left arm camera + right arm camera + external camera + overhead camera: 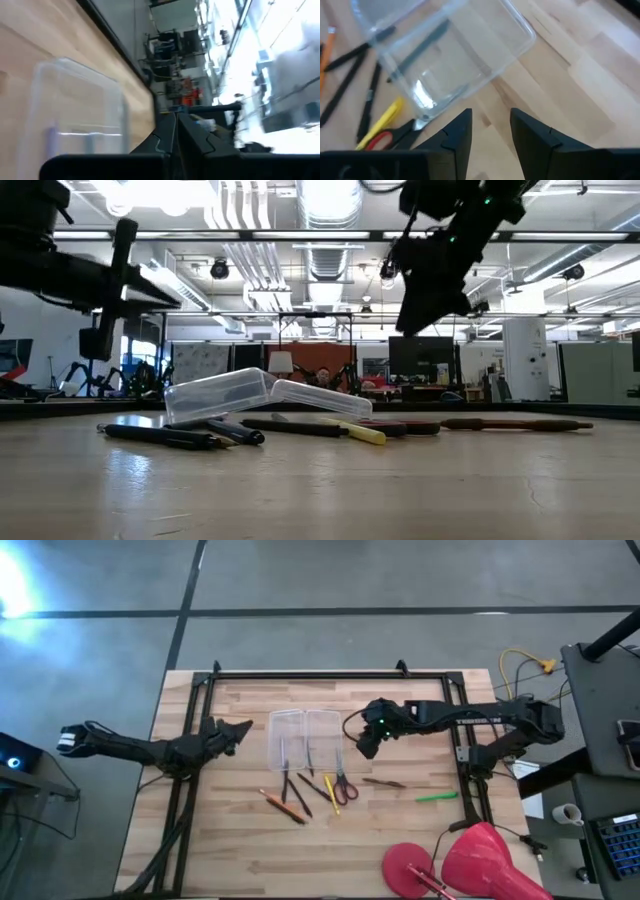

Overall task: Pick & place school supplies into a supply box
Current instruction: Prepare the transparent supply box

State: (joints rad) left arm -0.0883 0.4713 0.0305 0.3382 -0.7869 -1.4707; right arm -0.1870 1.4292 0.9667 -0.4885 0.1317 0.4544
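The clear supply box (305,735) lies open on the table's middle, both halves raised at the hinge; it also shows in the low view (260,392). Black pens (297,790), an orange pencil (280,802), a yellow pen (331,790) and red-handled scissors (345,787) lie just near of it. Two dark pens (284,755) reach into its near edge. A brown pencil (385,782) and a green pen (437,797) lie further right. My right gripper (490,125) hovers open and empty above bare wood right of the box. My left gripper (240,730) is shut and empty, left of the box.
A red dome-shaped lamp (470,860) lies at the table's near right corner. Yellow-tipped cables (530,665) hang beyond the far right corner. A black frame (320,673) runs along the far edge and down both sides. Bare wood lies near of the pens.
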